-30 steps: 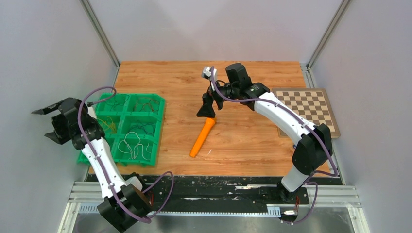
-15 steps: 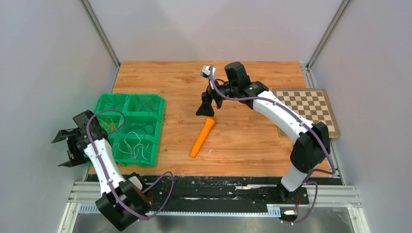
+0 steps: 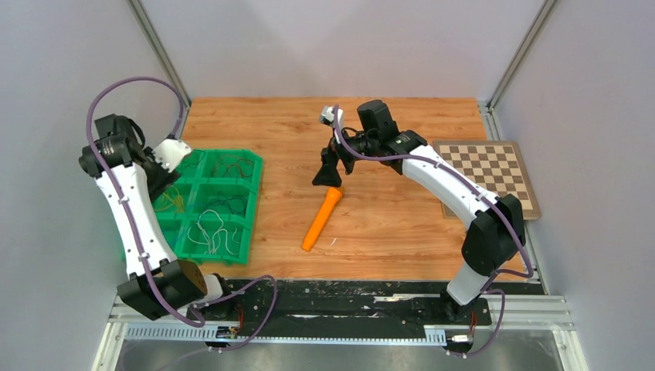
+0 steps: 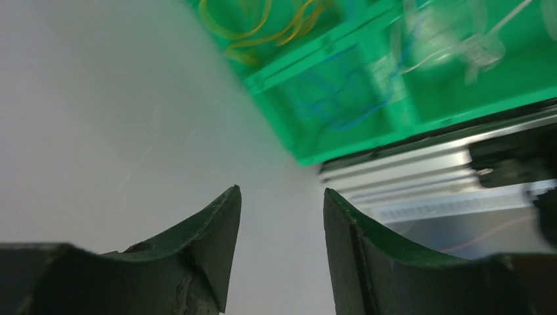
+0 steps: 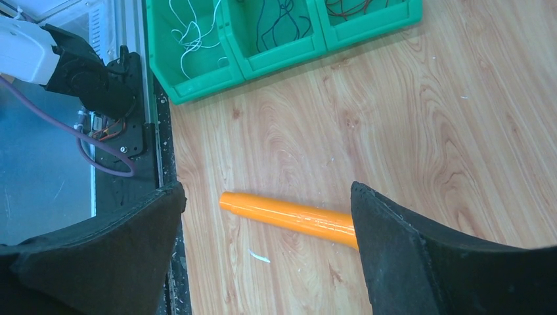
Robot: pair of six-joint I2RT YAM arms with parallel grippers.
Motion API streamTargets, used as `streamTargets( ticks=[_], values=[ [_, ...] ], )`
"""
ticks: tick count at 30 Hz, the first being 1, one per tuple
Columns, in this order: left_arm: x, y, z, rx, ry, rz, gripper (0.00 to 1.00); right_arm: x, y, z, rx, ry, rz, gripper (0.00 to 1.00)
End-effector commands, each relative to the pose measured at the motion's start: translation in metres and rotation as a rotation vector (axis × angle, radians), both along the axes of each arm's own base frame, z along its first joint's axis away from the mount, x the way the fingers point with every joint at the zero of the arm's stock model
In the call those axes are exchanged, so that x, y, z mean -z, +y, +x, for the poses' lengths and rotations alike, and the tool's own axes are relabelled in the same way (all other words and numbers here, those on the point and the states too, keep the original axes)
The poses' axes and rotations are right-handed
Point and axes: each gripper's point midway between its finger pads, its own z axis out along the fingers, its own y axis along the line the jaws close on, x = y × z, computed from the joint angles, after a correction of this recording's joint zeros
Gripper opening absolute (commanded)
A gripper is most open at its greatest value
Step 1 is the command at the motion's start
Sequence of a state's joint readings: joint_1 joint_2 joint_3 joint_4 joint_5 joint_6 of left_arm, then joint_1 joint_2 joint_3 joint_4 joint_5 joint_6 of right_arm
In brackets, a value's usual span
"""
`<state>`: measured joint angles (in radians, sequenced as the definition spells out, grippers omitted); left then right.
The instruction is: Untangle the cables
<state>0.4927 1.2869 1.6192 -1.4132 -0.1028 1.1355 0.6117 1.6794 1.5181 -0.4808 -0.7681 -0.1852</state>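
Green tray (image 3: 220, 259) at the tabletop's (image 3: 386, 224) left edge, cables (image 3: 210, 230) lying in its compartments. Left hand (image 4: 281, 197) — swung across from beside the tray to over its far-left part — narrower now, still apart, empty. Right hand (image 5: 266, 190) unmoved, spread wide above the orange marker (image 5: 289, 215); open wood around.

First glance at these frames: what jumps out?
The green tray on the table's left stands out first, its compartments holding thin coloured cables. Next comes the orange marker lying mid-table, with the right gripper open by its far end. A chessboard sits at the table's right edge, and the left gripper is open beside the tray's left side.
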Motion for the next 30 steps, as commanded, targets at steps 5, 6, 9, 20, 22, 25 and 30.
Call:
streamTargets(
  ticks=[5, 6, 9, 20, 22, 25, 30],
  values=[
    [0.056, -0.132, 0.002, -0.124, 0.089, -0.703, 0.49, -0.022, -0.011, -0.004, 0.012, -0.064, 0.003, 0.95],
    [0.067, -0.131, -0.001, -0.158, 0.116, -0.677, 0.48, -0.021, -0.013, -0.005, 0.016, -0.069, -0.002, 0.94],
    [0.087, -0.12, -0.007, -0.214, 0.119, -0.564, 0.47, -0.015, -0.019, -0.009, 0.026, -0.072, -0.017, 0.95],
    [0.126, -0.069, -0.016, -0.293, 0.098, -0.254, 0.47, -0.013, -0.02, -0.006, 0.016, -0.023, -0.082, 0.94],
    [0.133, -0.068, -0.018, -0.279, 0.106, -0.242, 0.47, -0.014, -0.018, -0.002, 0.018, -0.021, -0.089, 0.94],
    [0.141, -0.068, -0.017, -0.252, 0.108, -0.244, 0.45, -0.016, -0.015, 0.002, 0.02, -0.015, -0.093, 0.93],
    [0.151, -0.068, -0.011, -0.217, 0.113, -0.249, 0.43, -0.016, -0.012, 0.001, 0.022, -0.018, -0.101, 0.93]
  ],
)
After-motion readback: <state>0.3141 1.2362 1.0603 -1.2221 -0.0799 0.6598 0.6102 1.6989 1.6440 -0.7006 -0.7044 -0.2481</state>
